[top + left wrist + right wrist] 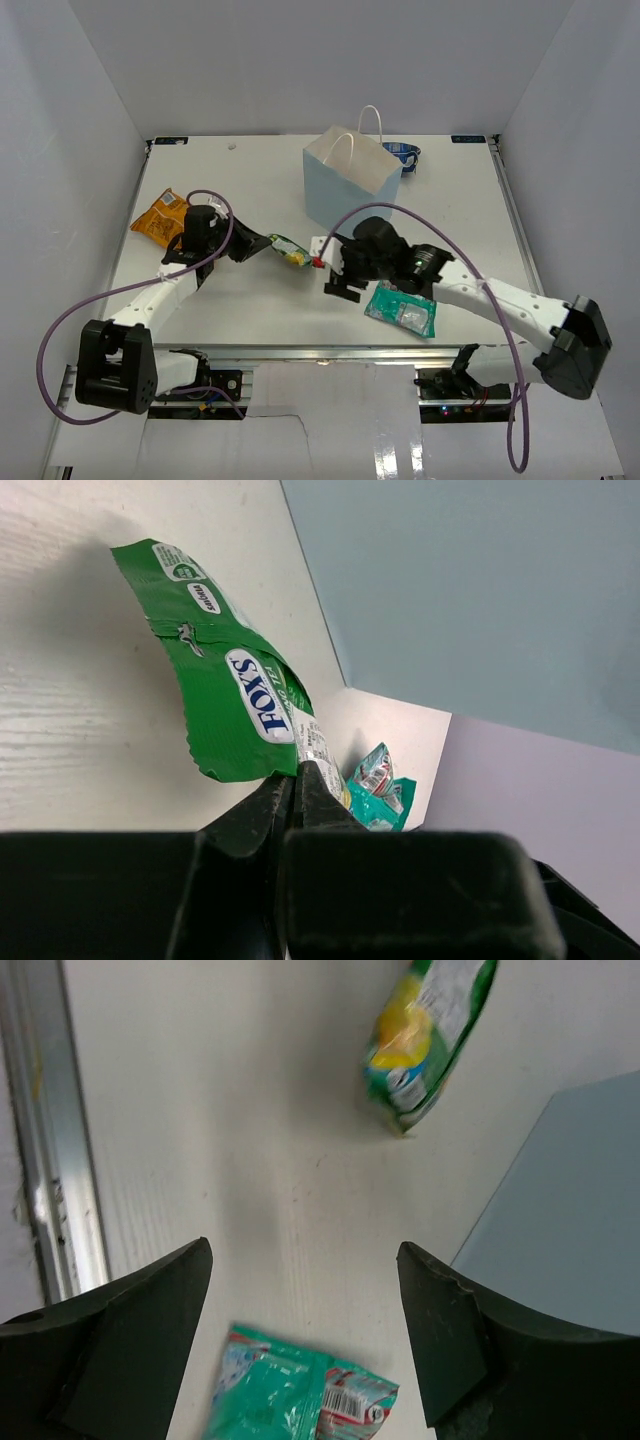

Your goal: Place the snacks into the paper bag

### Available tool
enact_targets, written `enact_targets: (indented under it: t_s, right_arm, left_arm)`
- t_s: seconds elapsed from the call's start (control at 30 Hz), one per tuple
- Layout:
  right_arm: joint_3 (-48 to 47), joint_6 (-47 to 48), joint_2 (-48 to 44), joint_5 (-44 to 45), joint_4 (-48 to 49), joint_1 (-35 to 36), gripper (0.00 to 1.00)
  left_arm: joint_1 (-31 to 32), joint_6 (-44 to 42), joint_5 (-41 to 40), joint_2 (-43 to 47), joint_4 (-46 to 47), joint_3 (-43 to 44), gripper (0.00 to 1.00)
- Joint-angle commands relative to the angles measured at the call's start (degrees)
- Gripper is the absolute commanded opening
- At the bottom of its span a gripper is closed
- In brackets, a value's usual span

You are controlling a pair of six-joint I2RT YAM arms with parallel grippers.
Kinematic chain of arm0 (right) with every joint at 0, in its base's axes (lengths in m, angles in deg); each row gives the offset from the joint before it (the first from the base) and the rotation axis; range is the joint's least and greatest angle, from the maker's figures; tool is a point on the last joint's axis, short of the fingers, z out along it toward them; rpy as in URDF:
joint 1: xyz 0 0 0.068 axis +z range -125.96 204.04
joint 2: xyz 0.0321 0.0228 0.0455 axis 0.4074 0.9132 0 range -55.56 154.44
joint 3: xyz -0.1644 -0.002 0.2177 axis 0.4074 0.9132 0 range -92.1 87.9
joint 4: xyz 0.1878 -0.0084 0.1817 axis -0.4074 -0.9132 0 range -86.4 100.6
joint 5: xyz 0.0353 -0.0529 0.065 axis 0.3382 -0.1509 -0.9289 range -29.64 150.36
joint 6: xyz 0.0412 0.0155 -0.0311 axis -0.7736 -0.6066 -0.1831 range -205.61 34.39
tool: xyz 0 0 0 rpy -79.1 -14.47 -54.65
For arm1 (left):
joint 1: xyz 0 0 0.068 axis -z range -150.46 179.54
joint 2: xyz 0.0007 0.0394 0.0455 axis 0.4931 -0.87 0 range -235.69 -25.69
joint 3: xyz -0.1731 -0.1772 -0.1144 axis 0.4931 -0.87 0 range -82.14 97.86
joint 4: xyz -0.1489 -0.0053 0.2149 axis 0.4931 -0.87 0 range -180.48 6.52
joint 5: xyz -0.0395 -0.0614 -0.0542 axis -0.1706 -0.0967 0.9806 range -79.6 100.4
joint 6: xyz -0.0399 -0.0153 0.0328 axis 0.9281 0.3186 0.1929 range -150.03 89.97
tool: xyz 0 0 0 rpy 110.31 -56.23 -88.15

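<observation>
Progress slight: your left claw (297, 772) pinches a green packet (230, 690) outside the paper bag (345, 190). Right claw (303, 1252) spread, empty; teal packet (402, 310) unbagged.

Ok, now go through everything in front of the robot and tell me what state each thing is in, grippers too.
paper bag: upright, mouth open.
green packet: pinched at one end, outside the paper bag.
left gripper: shut on the green packet.
right gripper: open, holding nothing.
teal packet: lying flat, outside the paper bag.
orange chip bag: lying flat, outside the paper bag.
</observation>
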Motion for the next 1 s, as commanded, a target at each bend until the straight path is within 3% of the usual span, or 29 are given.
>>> enact_targets:
  t_s: [0.0,0.17,0.37,0.7,0.77,0.9,0.97]
  right_arm:
    - [-9.2,-13.0,8.3,17.7,9.4,5.1,0.81]
    - [-16.0,-19.0,17.7,20.0,14.5,8.2,0.85]
    - [-22.3,-20.1,28.4,18.4,12.9,8.3,0.85]
    - [-23.8,-20.1,35.5,21.8,12.7,8.3,0.78]
    - [-23.8,-19.9,36.3,22.4,12.7,8.3,0.70]
    - [-23.1,-19.6,36.4,21.4,12.2,8.3,0.45]
    - [-22.7,-19.2,35.7,21.0,11.9,8.3,0.38]
  left_arm:
    - [2.3,2.0,-0.1,1.6,-0.1,-0.4,0.00]
    - [5.0,2.7,-1.1,1.5,-0.3,0.0,0.00]
    - [5.1,1.9,-0.6,2.5,-0.6,-0.1,0.00]
    - [5.1,1.6,1.3,3.2,1.7,-1.1,0.00]
    - [5.2,1.6,1.2,3.3,1.8,-1.1,0.00]
    - [5.1,1.6,1.4,3.3,2.1,-0.8,0.00]
    - [5.1,1.4,1.0,3.4,1.7,-0.5,0.00]
